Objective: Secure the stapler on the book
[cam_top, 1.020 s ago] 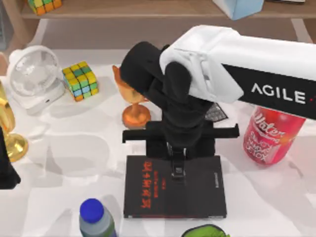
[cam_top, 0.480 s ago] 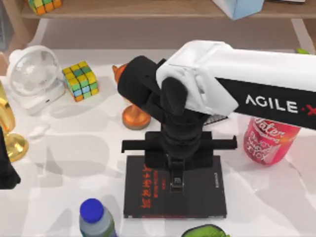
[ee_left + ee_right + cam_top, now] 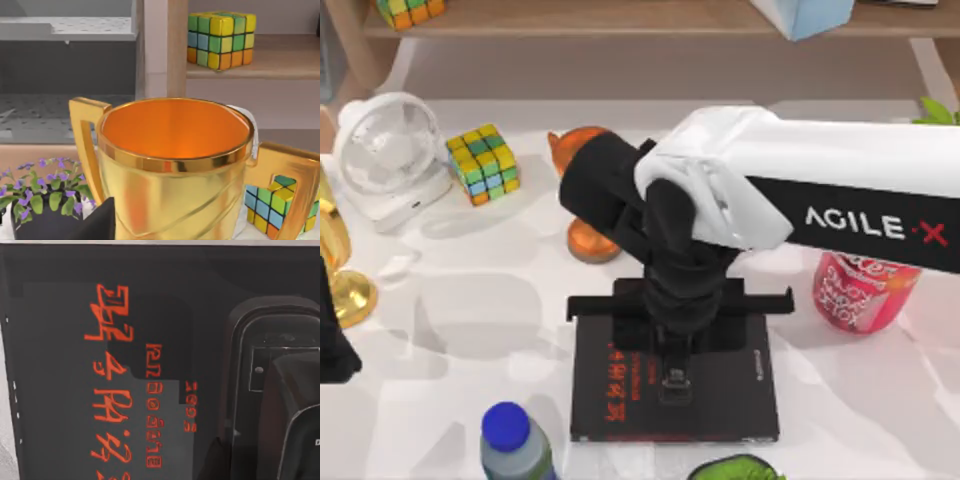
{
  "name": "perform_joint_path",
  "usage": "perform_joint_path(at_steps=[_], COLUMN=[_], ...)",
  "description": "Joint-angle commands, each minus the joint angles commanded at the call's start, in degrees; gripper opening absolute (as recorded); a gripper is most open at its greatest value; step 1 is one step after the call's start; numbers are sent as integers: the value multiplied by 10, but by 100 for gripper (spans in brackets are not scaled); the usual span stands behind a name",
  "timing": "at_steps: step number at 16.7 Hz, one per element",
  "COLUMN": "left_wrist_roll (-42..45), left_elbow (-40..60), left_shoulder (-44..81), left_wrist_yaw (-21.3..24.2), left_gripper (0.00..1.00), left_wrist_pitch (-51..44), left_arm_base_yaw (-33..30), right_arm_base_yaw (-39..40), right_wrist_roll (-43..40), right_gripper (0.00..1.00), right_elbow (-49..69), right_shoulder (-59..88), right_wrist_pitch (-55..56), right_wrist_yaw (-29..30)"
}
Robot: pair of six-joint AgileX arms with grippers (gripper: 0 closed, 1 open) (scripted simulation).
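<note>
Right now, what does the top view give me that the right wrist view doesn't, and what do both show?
Top view alone: the right arm reaching over the table, the red bottle, the colour cube, the white fan and the blue-capped bottle.
Right wrist view alone: the cover's red characters close up.
Shared: the book with the stapler over its cover.

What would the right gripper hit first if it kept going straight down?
Most likely the stapler that the right gripper seems to carry, then the book right beneath it; how much gap remains is unclear.

The stapler (image 3: pixel 673 375) is held over the book (image 3: pixel 730 395), in the right gripper (image 3: pixel 675 355).
</note>
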Motion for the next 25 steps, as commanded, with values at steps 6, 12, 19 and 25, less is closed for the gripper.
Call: perform_joint_path(at_steps=[6, 12, 19, 25], left_wrist_roll=[0, 0, 0, 0], left_elbow=[0, 0, 0, 0], left_shoulder=[0, 0, 0, 0], left_wrist_yaw=[0, 0, 0, 0], left_gripper=[100, 100, 100, 100], left_wrist_pitch=[0, 0, 0, 0], left_arm_base_yaw=[0, 0, 0, 0], right_arm_base_yaw=[0, 0, 0, 0], right_wrist_roll=[-1, -1, -1, -1], right_gripper=[0, 38, 90, 100], right_elbow=[-12, -12, -12, -12], right_shoulder=[7, 7, 7, 7], right_wrist_pitch=[19, 19, 19, 19], right_wrist_yaw=[0, 0, 0, 0])
